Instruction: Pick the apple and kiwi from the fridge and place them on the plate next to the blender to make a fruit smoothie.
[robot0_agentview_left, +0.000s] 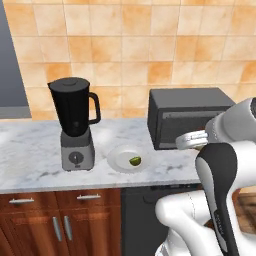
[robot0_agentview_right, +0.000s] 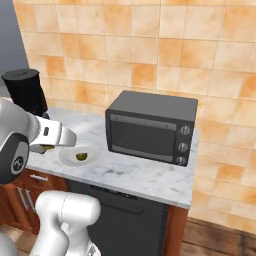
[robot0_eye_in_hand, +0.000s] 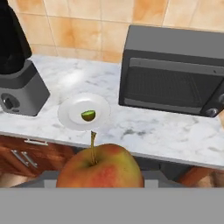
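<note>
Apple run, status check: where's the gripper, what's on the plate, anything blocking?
Gripper shut on apple, short of the counter. Kiwi already on plate, beside blender. Nothing between apple and plate; oven sits to the side.

We are finding no text, label, brand, number or sign that can be read in any of the views. We are seeing the blender's (robot0_agentview_left: 76, 125) grey base carrying a plain round knob with no markings we can make out. We are seeing the black oven's (robot0_agentview_right: 150, 127) three dials along its right side, and any marks around them are too small and blurred to read.
</note>
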